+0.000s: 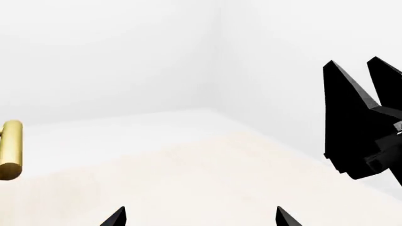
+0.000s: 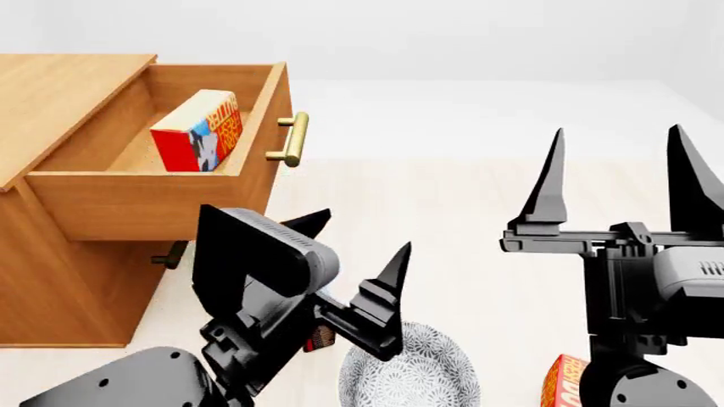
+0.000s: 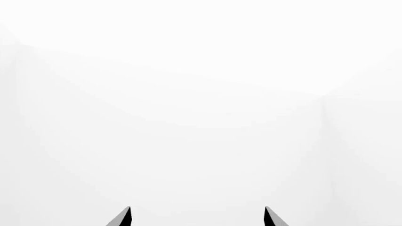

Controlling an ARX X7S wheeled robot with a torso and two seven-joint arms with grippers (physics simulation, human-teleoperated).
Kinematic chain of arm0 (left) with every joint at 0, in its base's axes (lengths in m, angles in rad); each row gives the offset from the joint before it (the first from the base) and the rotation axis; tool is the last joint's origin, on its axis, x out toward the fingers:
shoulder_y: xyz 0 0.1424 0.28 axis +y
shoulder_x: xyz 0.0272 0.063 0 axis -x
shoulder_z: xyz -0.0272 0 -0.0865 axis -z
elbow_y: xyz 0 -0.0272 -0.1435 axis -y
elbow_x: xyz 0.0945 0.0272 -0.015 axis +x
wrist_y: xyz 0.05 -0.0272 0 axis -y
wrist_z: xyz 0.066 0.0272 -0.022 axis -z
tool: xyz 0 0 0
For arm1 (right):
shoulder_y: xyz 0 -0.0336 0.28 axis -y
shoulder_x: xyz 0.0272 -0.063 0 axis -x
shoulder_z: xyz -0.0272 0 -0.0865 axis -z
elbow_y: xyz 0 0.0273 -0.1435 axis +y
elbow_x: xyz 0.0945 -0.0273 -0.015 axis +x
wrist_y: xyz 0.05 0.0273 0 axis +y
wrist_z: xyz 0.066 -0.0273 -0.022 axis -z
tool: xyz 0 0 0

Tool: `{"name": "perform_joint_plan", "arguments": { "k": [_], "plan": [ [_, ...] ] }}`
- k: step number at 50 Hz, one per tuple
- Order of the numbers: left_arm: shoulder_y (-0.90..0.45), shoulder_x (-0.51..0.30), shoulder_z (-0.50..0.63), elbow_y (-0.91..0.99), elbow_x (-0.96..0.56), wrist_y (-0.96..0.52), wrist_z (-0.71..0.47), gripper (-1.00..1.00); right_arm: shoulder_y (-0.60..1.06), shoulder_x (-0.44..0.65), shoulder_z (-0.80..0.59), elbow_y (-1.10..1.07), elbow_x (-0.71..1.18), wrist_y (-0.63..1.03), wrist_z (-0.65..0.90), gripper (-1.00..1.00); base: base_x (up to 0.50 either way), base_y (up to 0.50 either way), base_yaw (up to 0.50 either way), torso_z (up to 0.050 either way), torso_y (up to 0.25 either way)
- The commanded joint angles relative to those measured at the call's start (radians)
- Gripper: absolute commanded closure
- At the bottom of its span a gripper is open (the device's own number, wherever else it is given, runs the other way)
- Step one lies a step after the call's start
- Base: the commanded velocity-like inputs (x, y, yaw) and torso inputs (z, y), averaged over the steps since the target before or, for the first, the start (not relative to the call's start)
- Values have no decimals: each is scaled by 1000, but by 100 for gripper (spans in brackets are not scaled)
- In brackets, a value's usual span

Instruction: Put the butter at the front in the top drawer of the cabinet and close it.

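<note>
Red butter lies inside open top drawer. Left end effector and right end effector: both spread, empty.

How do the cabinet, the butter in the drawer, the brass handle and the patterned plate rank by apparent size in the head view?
1. Cabinet, by far the largest.
2. Patterned plate, partly hidden by the left arm and cut off by the frame; it sits nearer the camera, so its lead over the butter is unsure.
3. Butter.
4. Brass handle.
</note>
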Motion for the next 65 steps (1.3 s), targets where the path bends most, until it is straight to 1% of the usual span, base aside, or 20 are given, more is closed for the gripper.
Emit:
{"name": "perform_joint_plan", "arguments": {
  "k": [1, 13, 28, 42, 65],
  "plan": [
    [25, 2, 85, -65, 182, 98, 35, -100, 0, 2, -3, 4, 1, -4, 2, -100, 0, 0, 0, 0, 0],
    [-29, 13, 154, -185, 307, 174, 26, -100, -3, 7, -2, 0, 6, -3, 3, -100, 0, 0, 0, 0, 0],
    [-31, 10, 217, -237, 421, 251, -18, -100, -2, 9, -4, -2, 6, -1, 8, -100, 0, 0, 0, 0, 0],
    [-33, 0, 288, -282, 573, 316, -118, -100, 11, 6, -11, 10, 6, -2, 11, -100, 0, 0, 0, 0, 0],
    [-17, 6, 274, -341, 619, 351, -193, -100, 9, 11, -16, 8, 6, -3, 16, -100, 0, 0, 0, 0, 0]
  ]
}}
